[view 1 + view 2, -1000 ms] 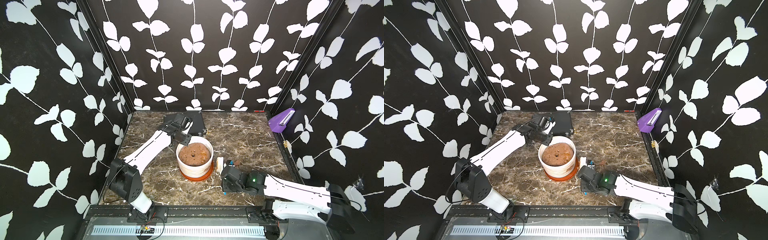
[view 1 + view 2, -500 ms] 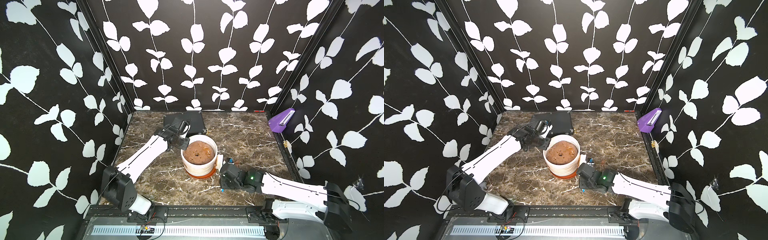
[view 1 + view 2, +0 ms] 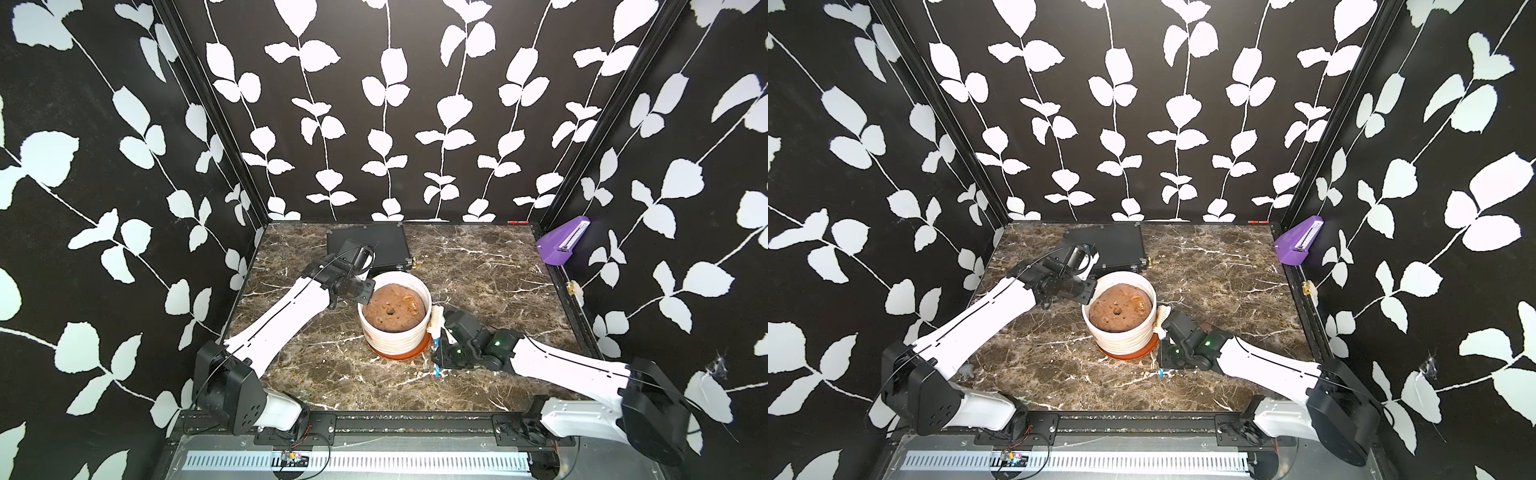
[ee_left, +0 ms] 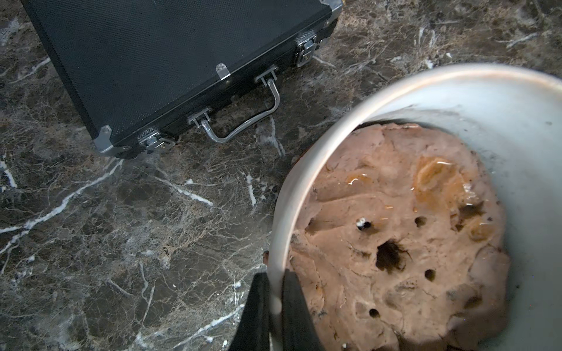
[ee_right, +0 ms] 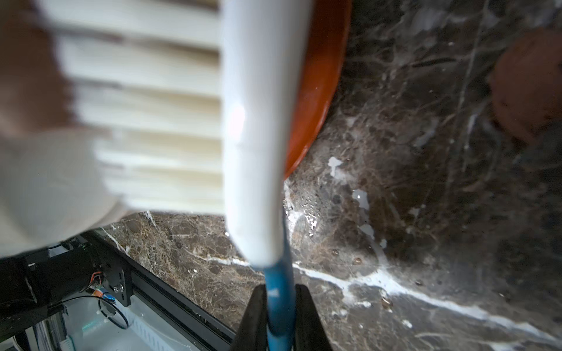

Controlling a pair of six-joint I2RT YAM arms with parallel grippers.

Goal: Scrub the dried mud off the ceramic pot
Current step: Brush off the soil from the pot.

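Left hand (image 4: pixel 275 293) pinches pot (image 3: pixel 390 338), right hand (image 5: pixel 279 293) brush (image 5: pixel 252 121)

The white ribbed ceramic pot (image 3: pixel 390 338) is sitting pale on its orange-brown saucer base (image 3: pixel 399 356), carrying a lumpy mid-brown mound (image 3: pixel 392 309) with amber patches. A blurred reddish-brown smear of dried mud (image 5: pixel 30 79) is staining its wall. The blue-handled white scrubbing brush (image 5: pixel 255 136) is showing cream bristles. The dark brown marble desk (image 3: pixel 478 270) is running with white veins; the flat black textured case (image 4: pixel 146 60) is gleaming with chrome fittings. Black walls (image 3: pixel 124 166) are bearing white leaf vines.
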